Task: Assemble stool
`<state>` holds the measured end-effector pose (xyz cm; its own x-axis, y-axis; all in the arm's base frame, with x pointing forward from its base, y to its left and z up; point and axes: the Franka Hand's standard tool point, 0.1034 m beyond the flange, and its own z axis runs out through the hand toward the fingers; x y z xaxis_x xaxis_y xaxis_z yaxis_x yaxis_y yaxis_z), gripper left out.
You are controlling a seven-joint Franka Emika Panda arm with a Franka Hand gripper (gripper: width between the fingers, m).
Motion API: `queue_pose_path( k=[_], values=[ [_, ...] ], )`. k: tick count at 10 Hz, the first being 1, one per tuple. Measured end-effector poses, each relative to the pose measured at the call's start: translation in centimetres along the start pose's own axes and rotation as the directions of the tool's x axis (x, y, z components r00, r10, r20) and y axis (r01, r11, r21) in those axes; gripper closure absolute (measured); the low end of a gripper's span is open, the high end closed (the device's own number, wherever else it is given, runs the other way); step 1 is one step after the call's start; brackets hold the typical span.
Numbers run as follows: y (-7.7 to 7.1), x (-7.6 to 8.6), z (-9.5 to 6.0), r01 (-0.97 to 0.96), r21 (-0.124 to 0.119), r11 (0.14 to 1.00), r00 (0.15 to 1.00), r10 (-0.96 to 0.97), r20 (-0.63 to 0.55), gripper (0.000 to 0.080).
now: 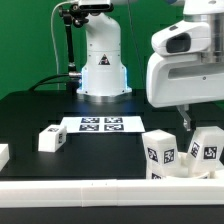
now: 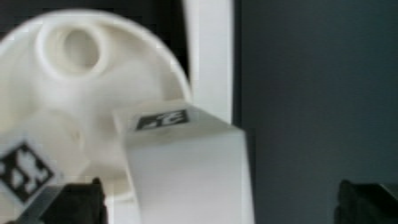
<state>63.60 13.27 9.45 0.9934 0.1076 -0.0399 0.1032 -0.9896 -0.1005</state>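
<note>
Black table (image 1: 25, 115) carries white stool legs (image 1: 151, 152) bearing black-and-white square tags (image 1: 166, 155).

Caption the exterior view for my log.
Gripper hangs over clustered tagged stool parts; one loose leg lies beside the marker board.

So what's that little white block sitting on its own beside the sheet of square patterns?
That is a stool leg: a short, blocky piece, apparently white plastic, with a black-and-white square tag on a face toward the camera. It rests on the black table, to the exterior view's left of the marker board and close beside it. Only the table seems to touch it.
</note>
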Motion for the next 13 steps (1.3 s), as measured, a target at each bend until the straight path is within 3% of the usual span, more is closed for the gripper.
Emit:
queue_pose_path(
  k=[3, 8, 9, 13],
  values=[
    [0.0, -0.2, 0.2, 0.346, -0.038, 0.938, 0.938, -0.345, 0.024, 0.0151],
    [0.5, -0.2, 0.6, 0.661, -0.013, 0.75, 0.749, -0.66, 0.061, 0.0151],
    [0.6, -0.1, 0.6, 0.72, -0.013, 0.694, 0.693, -0.718, 0.062, 0.0151],
    [1.6, 0.8, 0.3, 0.955, -0.048, 0.293, 0.296, -0.952, 0.074, 0.0151]
  ],
)
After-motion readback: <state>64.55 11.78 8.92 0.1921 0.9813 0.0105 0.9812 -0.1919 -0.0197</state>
